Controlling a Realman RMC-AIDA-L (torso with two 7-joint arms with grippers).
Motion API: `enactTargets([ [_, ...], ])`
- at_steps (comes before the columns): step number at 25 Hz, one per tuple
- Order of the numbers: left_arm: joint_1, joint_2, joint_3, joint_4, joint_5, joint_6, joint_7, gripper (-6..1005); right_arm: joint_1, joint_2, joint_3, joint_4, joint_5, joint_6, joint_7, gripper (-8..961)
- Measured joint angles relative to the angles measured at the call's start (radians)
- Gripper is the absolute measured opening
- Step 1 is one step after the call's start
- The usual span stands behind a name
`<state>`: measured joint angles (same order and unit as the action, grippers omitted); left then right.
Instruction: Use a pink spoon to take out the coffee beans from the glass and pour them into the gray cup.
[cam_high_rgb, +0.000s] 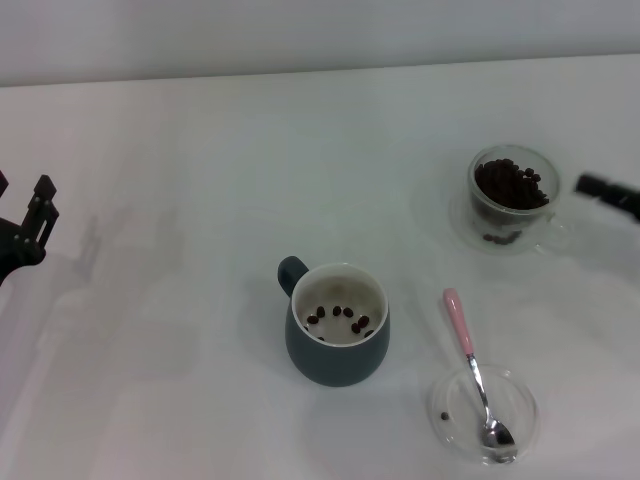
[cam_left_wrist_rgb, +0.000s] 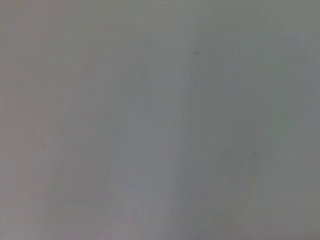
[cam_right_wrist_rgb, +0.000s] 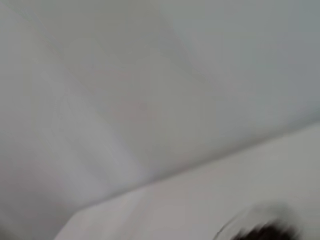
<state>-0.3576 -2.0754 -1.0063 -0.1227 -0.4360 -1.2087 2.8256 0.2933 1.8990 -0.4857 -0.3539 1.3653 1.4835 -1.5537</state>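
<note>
Glossy blue-gray ceramic mug (cam_high_rgb: 337, 338) with cream inside; clear thick glass cup (cam_high_rgb: 512, 198); spoon (cam_high_rgb: 476, 370) with shiny metal bowl, pale pink handle; clear glass dish (cam_high_rgb: 484, 411); matt white tabletop (cam_high_rgb: 180, 200).

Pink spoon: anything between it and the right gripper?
Nothing visible. The pink spoon lies with its bowl in the shallow glass dish, handle pointing up-table; the right gripper sits beside the glass. Only bare table lies between.
</note>
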Motion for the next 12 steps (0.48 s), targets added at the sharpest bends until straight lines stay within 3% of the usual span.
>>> enactTargets([
  [6,0.002,0.0,0.0,0.0,-0.001,-0.002,0.0,552,-0.03,-0.003,0.171,-0.034,0.0,-0.083,-0.099,232],
  [12,0.002,0.001,-0.014,0.002,-0.005,-0.001,0.0,551,-0.041,0.026,0.334,-0.027,0.0,-0.153,-0.271,250],
])
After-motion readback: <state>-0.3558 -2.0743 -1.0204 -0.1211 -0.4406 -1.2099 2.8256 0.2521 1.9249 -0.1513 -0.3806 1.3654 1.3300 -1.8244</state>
